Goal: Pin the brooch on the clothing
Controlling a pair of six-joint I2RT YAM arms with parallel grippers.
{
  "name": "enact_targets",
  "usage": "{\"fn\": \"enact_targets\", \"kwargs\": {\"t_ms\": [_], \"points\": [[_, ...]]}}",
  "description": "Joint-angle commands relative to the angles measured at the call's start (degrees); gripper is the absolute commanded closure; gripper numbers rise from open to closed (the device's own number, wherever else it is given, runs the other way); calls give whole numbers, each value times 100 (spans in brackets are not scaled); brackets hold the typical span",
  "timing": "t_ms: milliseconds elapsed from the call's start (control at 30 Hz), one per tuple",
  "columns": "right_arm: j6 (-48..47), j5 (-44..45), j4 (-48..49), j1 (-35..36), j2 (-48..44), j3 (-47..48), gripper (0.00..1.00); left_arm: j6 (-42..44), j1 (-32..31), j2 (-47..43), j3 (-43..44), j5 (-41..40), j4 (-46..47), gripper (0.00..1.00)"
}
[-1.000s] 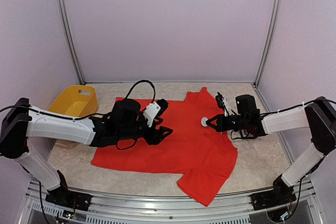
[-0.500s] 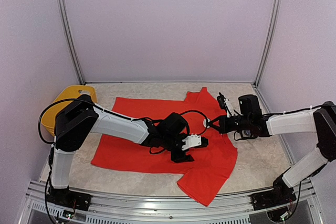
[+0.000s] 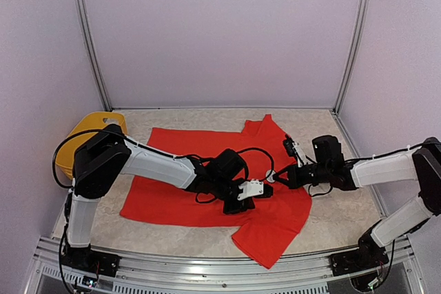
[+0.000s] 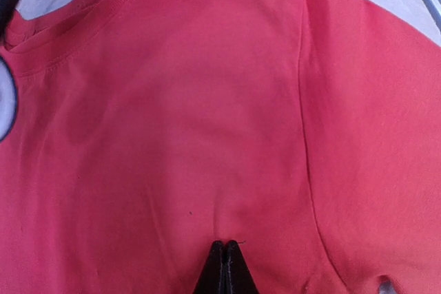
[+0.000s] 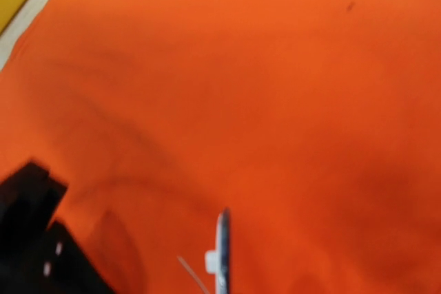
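The red T-shirt (image 3: 165, 204) lies spread flat, with a small white brooch (image 3: 270, 177), perhaps round, near its collar.

shirt: red T-shirt (image 3: 172, 170) spread out flat in the middle of the table (image 3: 344, 208), one sleeve poking near-right | left end effector (image 3: 260, 191) closed up, down on the shirt's middle | right end effector (image 3: 279, 175) just right of it, pinching a lil white brooch (image 3: 270, 177) | yellow bin (image 3: 86, 135) off at far left

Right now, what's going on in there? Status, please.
Left gripper shut, tips on red T-shirt. Right gripper shut on brooch, low over it. Nothing in the way.
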Motion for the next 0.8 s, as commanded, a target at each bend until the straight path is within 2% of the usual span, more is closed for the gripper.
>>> {"fn": "enact_targets", "kwargs": {"t_ms": [0, 133, 267, 400, 533, 767], "points": [[-216, -29, 550, 350, -157, -407, 100, -524, 83, -236, -554, 488, 752, 100], [-637, 619, 1871, 844, -146, -987, 100, -976, 126, -881, -1280, 896, 1929, 100], [-1428, 1316, 3366, 1221, 124, -1542, 100, -1199, 71, -1086, -1582, 837, 2317, 100], [-2256, 1465, 4858, 1642, 567, -2050, 100, -1336, 104, -1136, -1666, 1043, 2381, 100], [-2771, 2085, 5232, 2078, 1094, -2106, 100, -1401, 189, -1101, -1673, 1179, 2366, 100], [-3081, 2176, 5583, 2351, 1531, -2172, 100, -1427, 259, -1079, -1627, 1309, 2337, 100]]}}
